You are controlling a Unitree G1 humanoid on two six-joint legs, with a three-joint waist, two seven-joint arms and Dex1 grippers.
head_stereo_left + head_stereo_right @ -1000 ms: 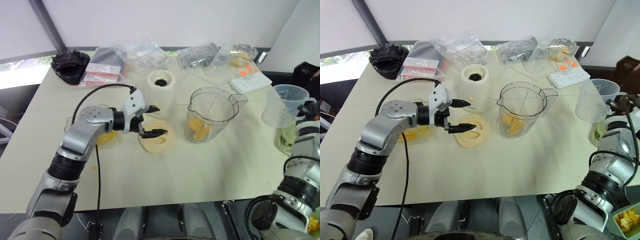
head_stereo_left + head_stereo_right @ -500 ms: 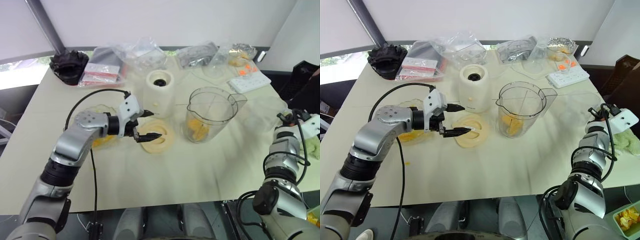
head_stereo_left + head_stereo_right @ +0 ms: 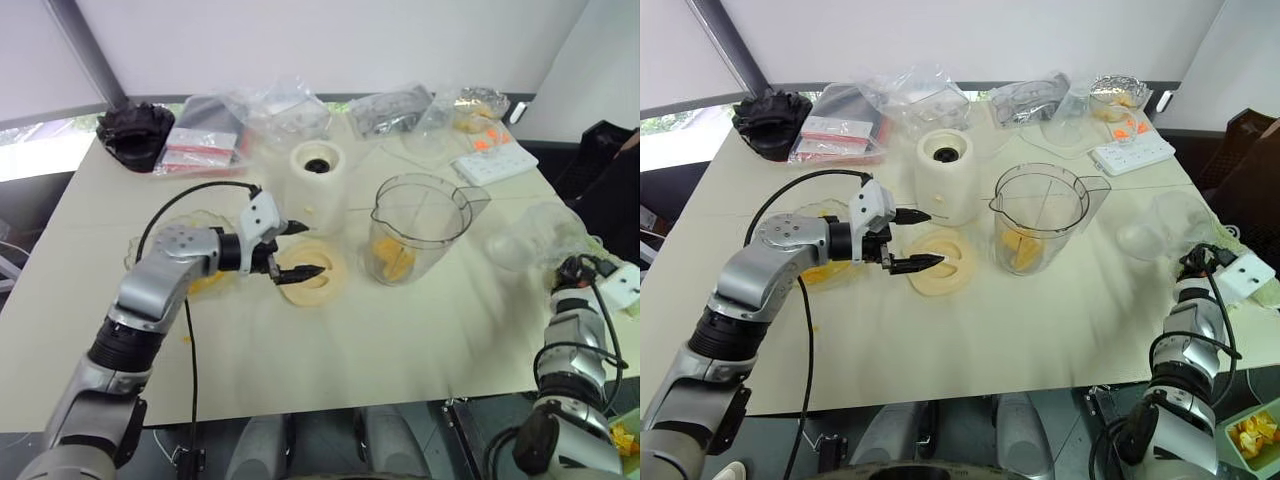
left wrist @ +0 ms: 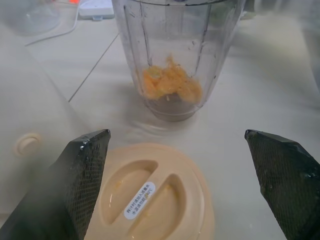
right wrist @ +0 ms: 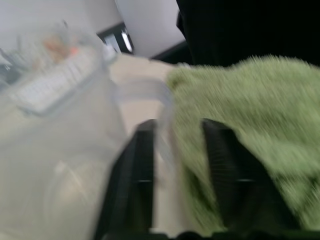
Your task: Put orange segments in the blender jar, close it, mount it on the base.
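Note:
The blender jar [image 3: 425, 222] stands upright and uncovered at mid table, with orange segments [image 3: 396, 262] heaped at its bottom and seen again in the left wrist view [image 4: 170, 85]. Behind and left of it sits the cream base [image 3: 320, 172]. My left gripper [image 3: 306, 250] is open well above the flat cream lid [image 3: 314, 282], pointing nearly level. At the table's right edge my right gripper [image 3: 1193, 264] is low; its fingers [image 5: 142, 175] stand apart with the thin handle of a clear cup [image 5: 70, 165] between them.
A shallow glass bowl [image 3: 828, 270] with orange pieces lies under my left forearm. A green cloth [image 5: 250, 115] lies beside the clear cup [image 3: 530, 240]. Plastic bags [image 3: 285, 115], a black bundle [image 3: 135, 132] and a white power strip [image 3: 493, 160] line the far edge.
My right arm has sunk toward the table's right edge with the clear cup, and its fingers have parted. The left gripper has stayed over the lid.

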